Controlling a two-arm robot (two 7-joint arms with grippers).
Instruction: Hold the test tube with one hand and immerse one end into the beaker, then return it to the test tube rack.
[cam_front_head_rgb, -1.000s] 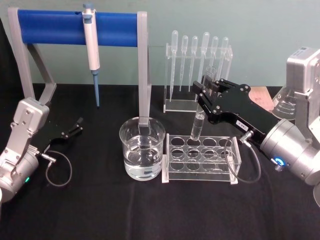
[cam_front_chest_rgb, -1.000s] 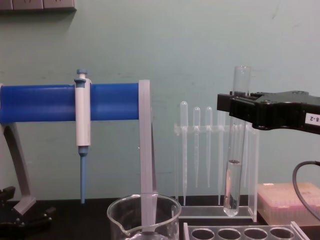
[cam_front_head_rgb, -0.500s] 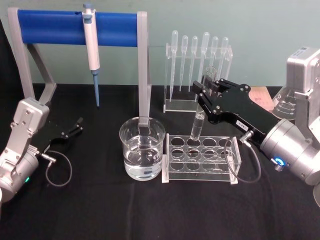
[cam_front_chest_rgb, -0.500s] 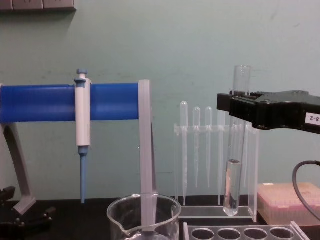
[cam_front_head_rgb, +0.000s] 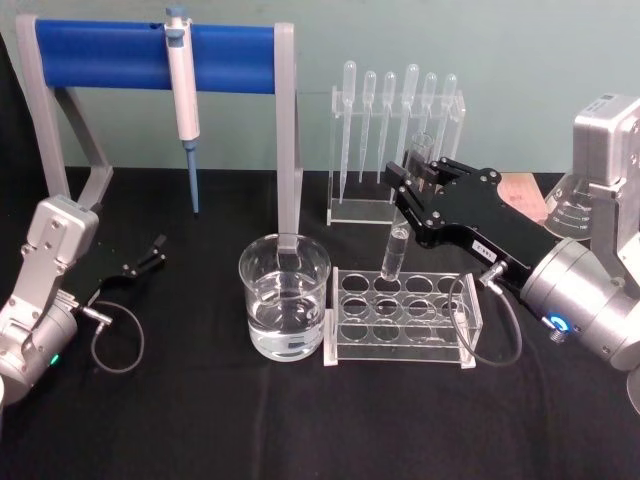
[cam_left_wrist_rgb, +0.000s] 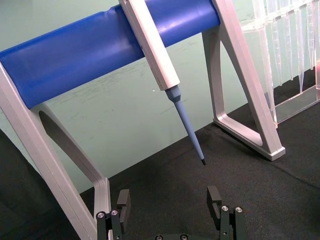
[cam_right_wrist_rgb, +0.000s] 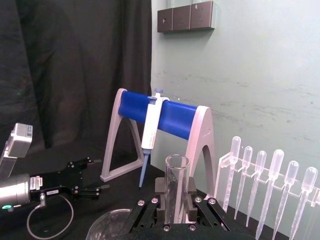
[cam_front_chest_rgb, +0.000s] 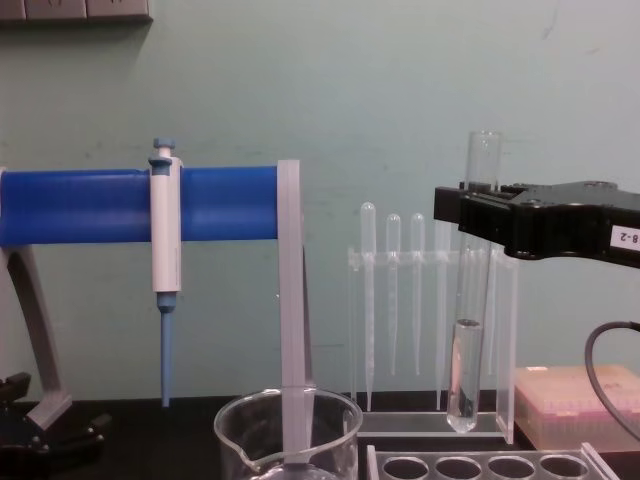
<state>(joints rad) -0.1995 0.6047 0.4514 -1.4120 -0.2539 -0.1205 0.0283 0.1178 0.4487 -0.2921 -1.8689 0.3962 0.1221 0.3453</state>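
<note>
The test tube is a clear glass tube holding some liquid in its lower part, and it hangs upright above the back row of the clear tube rack. My right gripper is shut on its upper part, just below the open rim. In the chest view the test tube has its round bottom clear of the tube rack. The beaker, wide and partly filled with water, stands left of the rack. My left gripper rests open at the far left on the black table.
A blue-barred stand at the back left carries a blue-and-white pipettor. A clear holder with several plastic pipettes stands behind the rack. A glass flask and a pink box sit at the right.
</note>
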